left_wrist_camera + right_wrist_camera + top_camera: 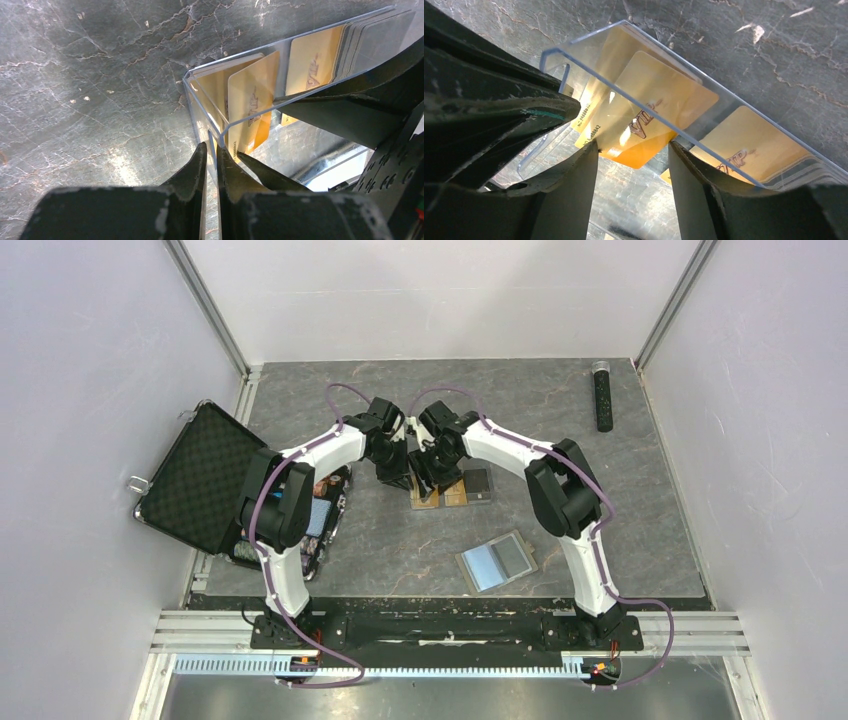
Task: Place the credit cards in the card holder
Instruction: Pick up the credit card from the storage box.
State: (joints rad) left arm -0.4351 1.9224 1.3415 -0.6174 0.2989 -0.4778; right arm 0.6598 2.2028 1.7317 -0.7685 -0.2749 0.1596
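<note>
Overhead: arms meet over the clear plastic box (452,490); card holder (495,562) lies open, well apart. Left wrist: your left gripper (211,147) pinches the box wall to steady it. Right wrist: your right gripper (633,150), parted, frames a credit card (649,100) leaning inside.

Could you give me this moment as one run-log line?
left hand: shut on clear box wall | right hand: open by credit cards in box | card holder: lying open, away from hands

White-and-black left arm (318,450) and right arm (505,448) meet above thin orange-gold cards (426,500) mid-table. Open grey-brown wallet with light blue lining (497,562) lies nearer; open black case (190,480) far left.
</note>
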